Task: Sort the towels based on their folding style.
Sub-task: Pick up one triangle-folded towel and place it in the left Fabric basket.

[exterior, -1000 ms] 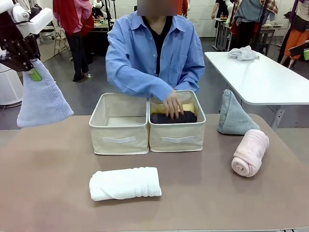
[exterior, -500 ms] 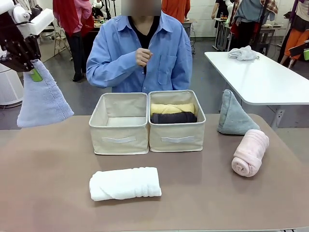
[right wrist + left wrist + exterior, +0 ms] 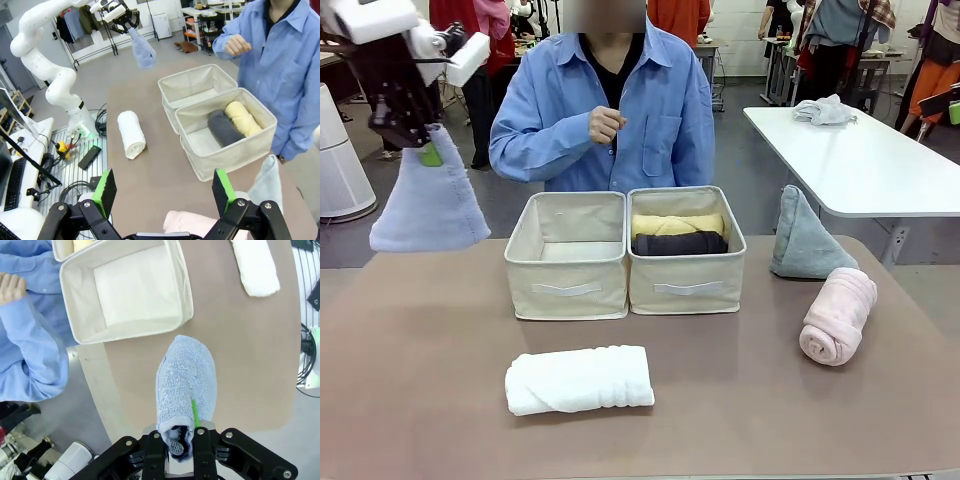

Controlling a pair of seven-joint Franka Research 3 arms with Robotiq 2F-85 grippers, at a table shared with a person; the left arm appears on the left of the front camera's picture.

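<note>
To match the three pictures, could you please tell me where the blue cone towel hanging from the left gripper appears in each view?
Front view: the blue cone towel hangs upper left, under the left gripper.
Left wrist view: lower centre, rising from the gripper.
Right wrist view: small, top, left of centre.
Shared landmark: the empty beige box.
</note>
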